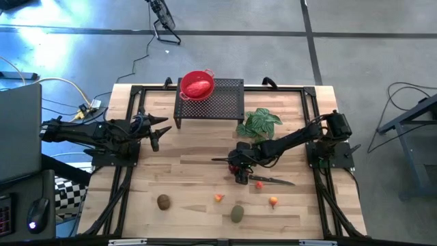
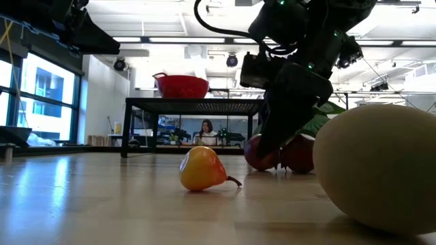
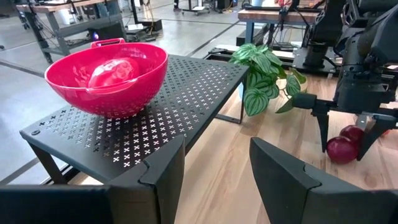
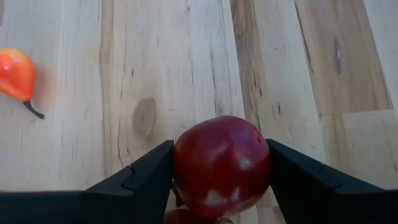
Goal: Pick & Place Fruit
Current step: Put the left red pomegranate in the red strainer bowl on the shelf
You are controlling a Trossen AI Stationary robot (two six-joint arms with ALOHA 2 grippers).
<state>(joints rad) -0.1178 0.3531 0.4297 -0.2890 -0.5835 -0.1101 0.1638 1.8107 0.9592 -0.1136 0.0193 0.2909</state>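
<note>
I am looking down on the wooden table point(image 1: 191, 171), where the black perforated rack point(image 1: 218, 101) is standing at the far edge with the red colander bowl point(image 1: 196, 85) sitting on its left end. The red oblong fruit point(image 3: 112, 71) is lying inside that bowl. The green leafy plant point(image 1: 259, 123) is sitting just beside the rack's right leg.

My right gripper point(image 1: 240, 172) is reaching down to mid-table, its fingers point(image 4: 134, 177) closing around one dark-red round fruit point(image 4: 222, 165), both pads touching its sides; the fruit is resting on the table. The second dark-red round fruit point(image 3: 353, 132) is lying right against it. The black-handled knife point(image 1: 272, 181) is lying just beside them.

My left gripper point(image 1: 156, 133) is hovering at the left side, its jaws standing apart and holding nothing.

Nearer the front edge I am seeing the brown oval fruit point(image 1: 164, 201), the olive-green oval fruit point(image 1: 237, 214) and two tiny orange fruits point(image 1: 218, 197) point(image 1: 273, 201), each apart from the others.
</note>
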